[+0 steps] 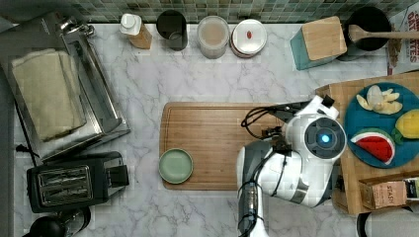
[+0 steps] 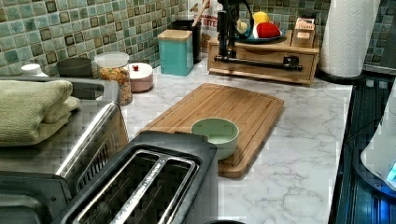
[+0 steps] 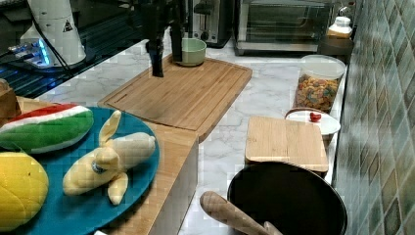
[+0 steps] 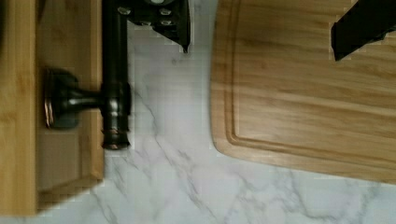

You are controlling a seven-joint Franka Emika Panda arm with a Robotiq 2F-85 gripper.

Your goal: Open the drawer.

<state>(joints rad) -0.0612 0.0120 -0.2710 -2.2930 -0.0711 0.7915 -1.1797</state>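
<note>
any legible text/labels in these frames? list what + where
"OAT" over "ATES": cut-off print on the package at the top view's right edge.
"BITE": partial print on that package in the left view.
"STASH": tea box at the top view's lower right.
Triangular warning sign: robot base; symbol too small to read.

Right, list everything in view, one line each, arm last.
drawer: 1, light wood, black bar handle, under the plate, top view's right
cutting board: 1, bamboo, counter centre
bowl: 1, pale green, on the board's corner
toaster: 1, black, top view's lower left
toaster oven: 1, silver, top view's left, towel on top
containers: 4, mixed, along the back tiles
box: 1, teal, wooden lid, by the pot
pot: 1, black, wooden spoon in it
plate: 1, blue, holds toy fruit
paper towel roll: 1, white, beside the drawer unit
gripper: 1, black, open, beside the handle
</note>
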